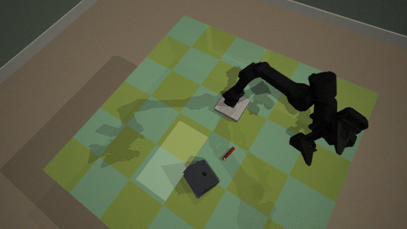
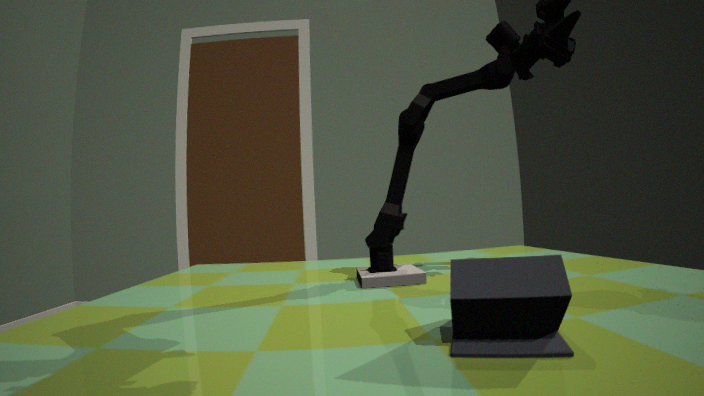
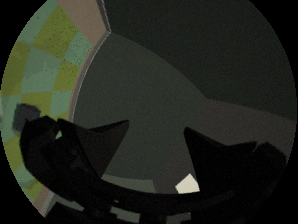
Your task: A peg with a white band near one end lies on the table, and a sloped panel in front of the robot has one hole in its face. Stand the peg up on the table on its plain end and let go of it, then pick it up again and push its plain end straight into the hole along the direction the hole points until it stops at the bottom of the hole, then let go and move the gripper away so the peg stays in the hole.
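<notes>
Low in the top view, the dark sloped panel is seen. Just up and right of it, the small red peg lies flat. It looks light, hard and likely to roll; its middle should be pinched. At the far right, the gripper is held wide and has nothing in it.

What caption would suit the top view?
Arm raised, open gripper far from red peg lying beside holed panel.
</notes>
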Available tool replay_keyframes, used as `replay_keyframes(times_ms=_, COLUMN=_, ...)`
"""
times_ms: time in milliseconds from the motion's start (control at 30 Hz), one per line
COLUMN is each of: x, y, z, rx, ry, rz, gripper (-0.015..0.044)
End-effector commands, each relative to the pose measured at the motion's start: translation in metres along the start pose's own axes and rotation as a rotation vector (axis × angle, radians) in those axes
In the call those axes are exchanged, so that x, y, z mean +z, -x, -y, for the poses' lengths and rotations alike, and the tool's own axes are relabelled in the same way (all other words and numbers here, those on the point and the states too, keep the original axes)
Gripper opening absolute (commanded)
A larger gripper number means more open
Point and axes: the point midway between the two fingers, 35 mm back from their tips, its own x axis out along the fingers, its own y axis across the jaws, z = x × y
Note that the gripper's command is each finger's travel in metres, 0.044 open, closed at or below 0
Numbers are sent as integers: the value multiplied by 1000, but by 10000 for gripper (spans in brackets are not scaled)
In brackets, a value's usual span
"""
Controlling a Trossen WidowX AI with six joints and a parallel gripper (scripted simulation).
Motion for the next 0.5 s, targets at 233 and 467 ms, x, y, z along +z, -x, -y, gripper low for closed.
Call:
replay_keyframes(times_ms=233, x=10, y=-11, z=-20, rx=23, ry=-58, rz=42, gripper=440)
replay_keyframes(times_ms=467, x=20, y=-22, z=-45, rx=62, ry=-126, rz=86, gripper=440)
